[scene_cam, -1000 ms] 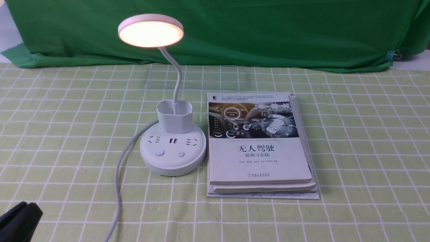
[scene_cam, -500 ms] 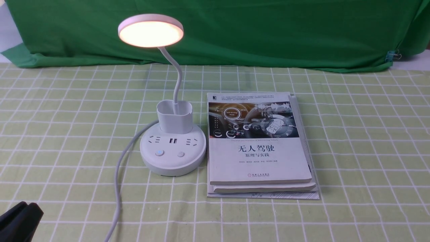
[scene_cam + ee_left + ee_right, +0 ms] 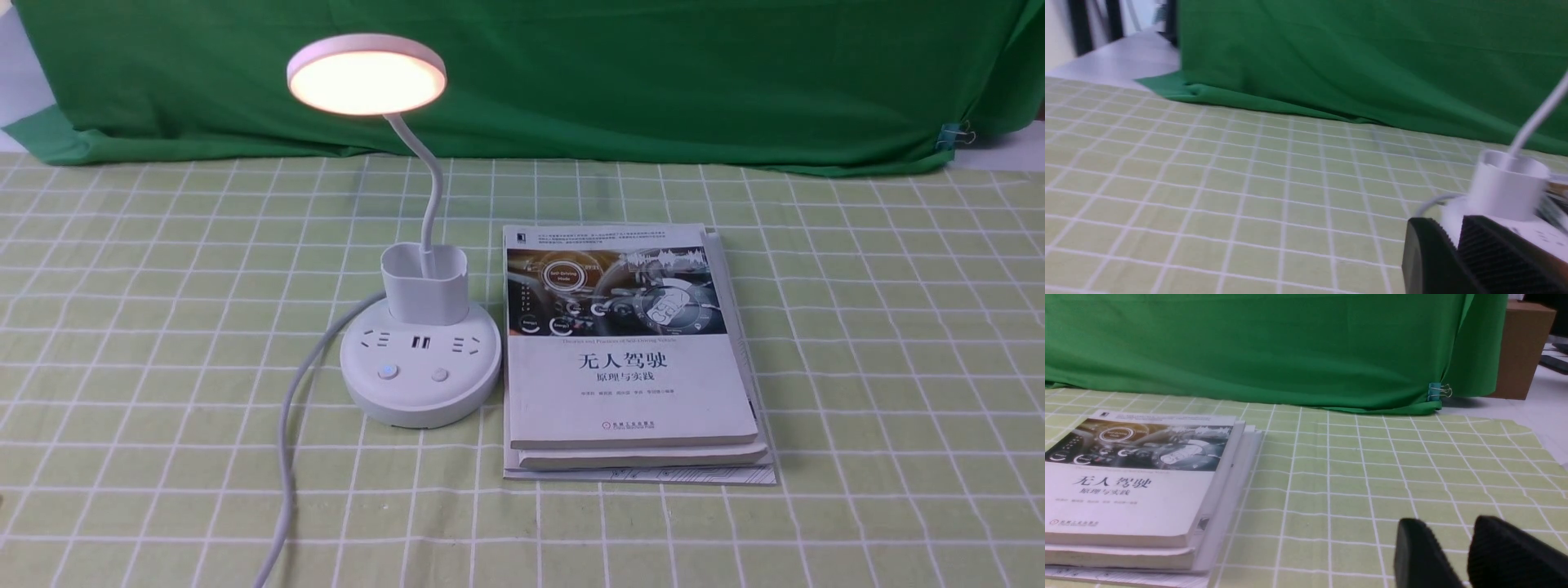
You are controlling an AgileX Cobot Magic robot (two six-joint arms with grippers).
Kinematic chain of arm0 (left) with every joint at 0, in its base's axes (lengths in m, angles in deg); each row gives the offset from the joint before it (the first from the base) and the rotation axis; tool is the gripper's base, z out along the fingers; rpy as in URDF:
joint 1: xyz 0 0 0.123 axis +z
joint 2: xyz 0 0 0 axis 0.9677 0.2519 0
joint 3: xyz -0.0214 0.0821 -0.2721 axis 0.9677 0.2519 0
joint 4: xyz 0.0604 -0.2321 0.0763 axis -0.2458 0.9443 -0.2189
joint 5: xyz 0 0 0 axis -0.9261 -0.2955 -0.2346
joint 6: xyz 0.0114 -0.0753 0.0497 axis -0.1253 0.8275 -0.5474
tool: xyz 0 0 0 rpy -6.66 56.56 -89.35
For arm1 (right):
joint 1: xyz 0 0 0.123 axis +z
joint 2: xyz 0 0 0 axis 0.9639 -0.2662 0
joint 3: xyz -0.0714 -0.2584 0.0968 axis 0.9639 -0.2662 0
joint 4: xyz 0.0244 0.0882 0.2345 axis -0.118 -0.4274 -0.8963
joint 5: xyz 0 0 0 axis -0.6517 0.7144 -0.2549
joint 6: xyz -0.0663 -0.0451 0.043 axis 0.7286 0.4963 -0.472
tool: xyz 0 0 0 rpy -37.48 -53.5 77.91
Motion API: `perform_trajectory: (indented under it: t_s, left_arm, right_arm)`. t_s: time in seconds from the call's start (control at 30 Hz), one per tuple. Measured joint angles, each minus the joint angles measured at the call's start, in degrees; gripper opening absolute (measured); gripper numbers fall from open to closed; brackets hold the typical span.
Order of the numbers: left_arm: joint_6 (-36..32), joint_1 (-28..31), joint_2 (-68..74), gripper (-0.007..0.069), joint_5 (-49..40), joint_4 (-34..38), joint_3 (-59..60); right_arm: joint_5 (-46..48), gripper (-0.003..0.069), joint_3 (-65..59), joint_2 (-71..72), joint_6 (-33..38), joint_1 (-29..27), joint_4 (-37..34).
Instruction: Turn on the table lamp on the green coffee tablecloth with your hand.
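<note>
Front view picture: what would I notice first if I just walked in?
The glowing round head of the table lamp, lit warm yellow, stands out against the dark green backdrop. Next comes the stack of books lying right beside the lamp's base on the green coffee tablecloth.

A: Bright, even light; the lamp [image 3: 366, 75] head glows warm orange, no harsh glare.

B: Shadows?

A: Soft ones beside the books [image 3: 633, 351] and cord [image 3: 286, 441]. The front view is sharp. The left wrist view is smeared and blurry; the right wrist view is mildly soft.
</note>
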Motion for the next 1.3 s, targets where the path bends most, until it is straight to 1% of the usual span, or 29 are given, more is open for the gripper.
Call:
perform_trajectory:
  t_s: [0.03, 0.13, 0.57, 0.73, 0.8, 1.3]
  left_arm:
    - [0.0, 2.4, 0.0, 0.0106, 0.04, 0.0, 0.0]
    - [0.0, 3.51, 0.0, 0.0109, 0.04, 0.0, 0.0]
    - [-0.14, 3.46, 0.0, 0.012, 0.04, -0.06, 0.0]
    - [-0.14, 3.46, 0.0, 0.0127, -5.98, -0.11, 0.0]
    - [-0.14, 3.46, 0.0, 0.0129, -6.48, -0.11, 0.0]
    - [-0.14, 3.46, 0.0, 0.0146, -6.6, -0.11, 0.0]
  right_arm:
    - [0.0, 0.0245, 0.0, 0.0, 0.0, 0.0, 0.0]
    - [0.0, 0.0245, 0.0, 0.0, 0.0, 0.0, 0.0]
    - [0.0, 0.0245, 0.0, 0.0, 0.0, 0.0, 0.0]
    - [0.0, 0.0245, 0.0, 0.0, 0.0, 0.0, 0.0]
    - [0.0, 0.0245, 0.0, 0.0, 0.0, 0.0, 0.0]
    - [0.0, 0.0245, 0.0, 0.0, 0.0, 0.0, 0.0]
